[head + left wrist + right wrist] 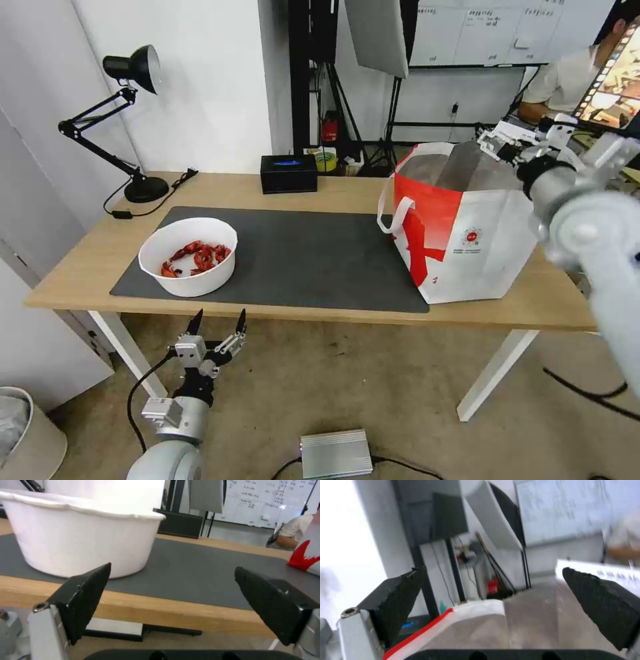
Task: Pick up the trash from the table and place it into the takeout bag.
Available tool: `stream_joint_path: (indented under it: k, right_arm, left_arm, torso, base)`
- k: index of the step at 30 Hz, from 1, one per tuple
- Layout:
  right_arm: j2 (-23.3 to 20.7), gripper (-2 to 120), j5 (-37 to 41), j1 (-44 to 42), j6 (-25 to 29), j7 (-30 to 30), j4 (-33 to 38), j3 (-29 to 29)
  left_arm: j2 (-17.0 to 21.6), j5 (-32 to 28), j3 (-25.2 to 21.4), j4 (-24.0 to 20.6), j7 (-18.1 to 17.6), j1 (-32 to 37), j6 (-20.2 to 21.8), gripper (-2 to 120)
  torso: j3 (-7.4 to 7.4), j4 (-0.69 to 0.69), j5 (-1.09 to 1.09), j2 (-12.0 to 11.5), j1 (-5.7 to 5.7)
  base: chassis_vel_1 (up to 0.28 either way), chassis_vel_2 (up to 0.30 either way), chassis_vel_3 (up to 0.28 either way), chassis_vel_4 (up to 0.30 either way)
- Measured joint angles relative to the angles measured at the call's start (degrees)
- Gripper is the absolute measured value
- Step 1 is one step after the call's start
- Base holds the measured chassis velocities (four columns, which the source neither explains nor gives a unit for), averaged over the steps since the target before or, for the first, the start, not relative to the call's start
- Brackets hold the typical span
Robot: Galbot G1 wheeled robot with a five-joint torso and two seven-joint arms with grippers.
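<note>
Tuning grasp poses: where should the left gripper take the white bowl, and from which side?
Probably the thin rim of the white bowl, on the wall nearest the robot: one finger inside, one outside. The body looks too wide to span. The left gripper hangs open just off the table edge in front of the bowl, so rise and come from that near side, keeping it level for the red shells.

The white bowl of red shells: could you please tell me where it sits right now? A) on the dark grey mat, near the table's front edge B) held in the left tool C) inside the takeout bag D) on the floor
A: the white bowl rests on the dark grey mat, apart from the takeout bag, while the open left tool is just off the table edge in front of it.
</note>
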Motion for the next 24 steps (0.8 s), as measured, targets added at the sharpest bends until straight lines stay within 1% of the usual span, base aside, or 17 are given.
stream_joint_path:
  k: [1,4,5,8,9,11,12,14,15,17,18,19,21,24]
  right_arm:
    - [0.00,100,0.00,0.00,0.00,0.00,0.00,0.00]
    - [0.60,100,-8.69,-6.15,6.53,-5.00,3.27,1.48]
    - [0.60,100,-8.69,-6.15,6.53,-5.00,3.27,1.48]
    - [3.31,100,-17.08,-12.67,10.97,-7.99,6.56,3.20]
    - [3.31,100,-17.08,-12.67,10.97,-7.99,6.56,3.20]
    - [6.54,100,-21.57,-18.06,13.46,-9.72,8.20,4.02]
    - [6.54,100,-21.57,-18.06,13.46,-9.72,8.20,4.02]
    - [9.75,100,-25.38,-22.66,15.49,-10.74,8.96,4.27]
    - [9.75,100,-25.38,-22.66,15.49,-10.74,8.96,4.27]
    - [14.10,100,-31.58,-27.61,18.59,-11.75,8.78,4.30]
    - [15.53,100,-33.39,-29.11,19.57,-11.86,8.54,4.32]
    - [15.53,100,-33.39,-29.11,19.57,-11.86,8.54,4.32]
    - [19.22,100,-38.10,-32.63,21.74,-11.67,7.61,4.38]
    - [20.33,100,-39.63,-33.72,22.48,-11.31,7.29,4.38]
  left_arm:
    - [0.00,0.00,0.00,0.00,0.00,0.00,0.00,100]
    - [0.06,-0.20,-0.41,-1.21,-0.01,0.60,0.01,100]
    - [0.06,-0.20,-0.41,-1.21,-0.01,0.60,0.01,100]
    - [0.01,-0.22,-0.74,-2.02,-0.03,1.12,0.02,100]
    - [0.01,-0.22,-0.74,-2.02,-0.03,1.12,0.02,100]
    - [0.07,-0.22,-0.98,-2.41,-0.03,1.43,0.02,100]
    - [0.07,-0.22,-0.98,-2.41,-0.03,1.43,0.02,100]
    - [0.22,-0.21,-1.18,-2.55,-0.03,1.57,0.02,100]
    - [0.22,-0.21,-1.18,-2.55,-0.03,1.57,0.02,100]
    - [0.40,-0.21,-1.27,-2.82,-0.04,1.73,0.02,100]
    - [0.41,-0.21,-1.28,-2.99,-0.05,1.79,0.03,100]
    - [0.41,-0.21,-1.28,-2.99,-0.05,1.79,0.03,100]
    - [0.42,-0.21,-1.26,-3.50,-0.11,2.06,0.39,100]
    - [0.50,-0.22,-1.25,-3.68,-0.20,2.17,0.64,100]
  torso:
    - [0.00,0.00,0.00,0.00,0.00]
    - [0.00,0.00,-0.01,0.00,0.00]
    - [0.00,0.00,-0.01,0.00,0.00]
    - [-0.01,0.01,-0.03,0.00,0.00]
    - [-0.01,0.01,-0.03,0.00,0.00]
    - [0.00,-0.01,0.01,0.00,0.00]
    - [0.00,-0.01,0.01,0.00,0.00]
    - [-0.01,0.00,-0.01,0.00,0.00]
    - [-0.01,0.00,-0.01,0.00,0.00]
    - [0.00,0.00,-0.01,0.00,0.00]
    - [0.00,0.00,-0.01,0.00,0.00]
    - [0.00,0.00,-0.01,0.00,0.00]
    - [0.00,0.00,0.00,0.00,0.00]
    - [0.00,0.00,-0.01,0.00,0.00]
  base:
    - [0.000,0.000,0.000,0.000]
    - [0.000,0.000,0.000,0.000]
    - [0.000,0.000,0.000,0.000]
    - [0.000,0.000,0.000,0.000]
    - [0.000,0.000,0.000,0.000]
    - [0.000,0.000,0.000,0.000]
    - [0.000,0.000,0.000,0.000]
    - [0.000,0.000,0.000,0.000]
    - [0.000,0.000,0.000,0.000]
    - [0.000,0.000,0.000,0.000]
    - [0.000,0.000,0.000,0.000]
    - [0.000,0.000,0.000,0.000]
    - [0.000,0.000,0.000,0.000]
    - [0.000,0.000,0.000,0.000]
